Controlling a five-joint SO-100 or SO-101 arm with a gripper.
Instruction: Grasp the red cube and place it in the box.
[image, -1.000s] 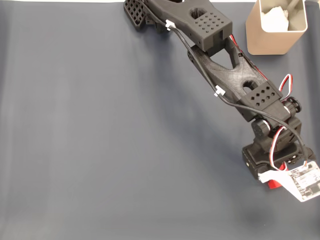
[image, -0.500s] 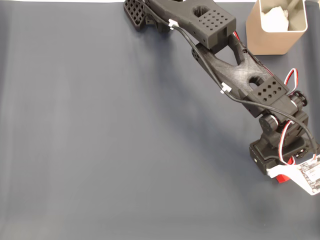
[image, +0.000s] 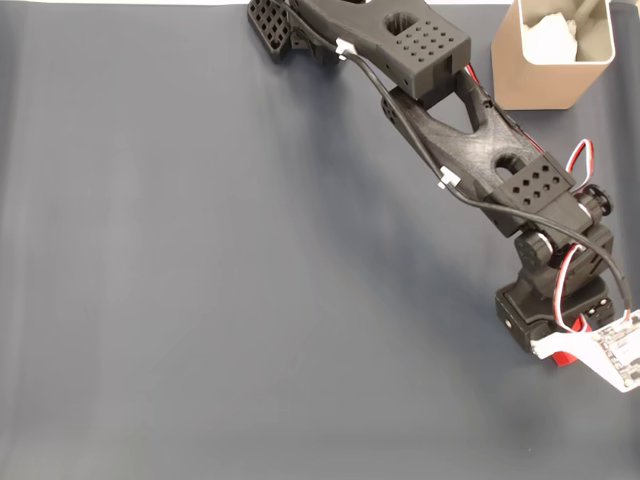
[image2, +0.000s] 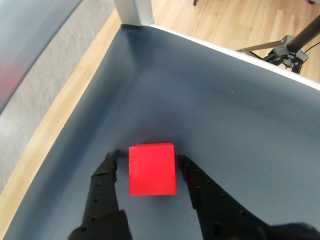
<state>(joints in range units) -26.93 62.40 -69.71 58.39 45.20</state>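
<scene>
In the wrist view the red cube (image2: 152, 168) lies flat on the dark blue-grey cloth, between the two black fingers of my gripper (image2: 146, 161). The jaws stand open around it, with a narrow gap on the left side and a thinner one on the right. In the fixed view the black arm (image: 470, 150) reaches down the right side, and a sliver of the red cube (image: 566, 358) peeks out under the wrist. The box (image: 535, 85), tan with a grey inside, stands at the top right, well away from the cube.
Something white (image: 550, 38) lies inside the box. The wrist's white circuit board (image: 615, 350) hangs near the right edge of the fixed view. In the wrist view the cloth's edge (image2: 75, 130) runs close on the left, with wood floor, a white post (image2: 134, 11) and a tripod (image2: 287, 42) beyond.
The wrist has swung a little to the right and upward in the fixed view, then almost stopped. More of the red cube is covered by the wrist now.
</scene>
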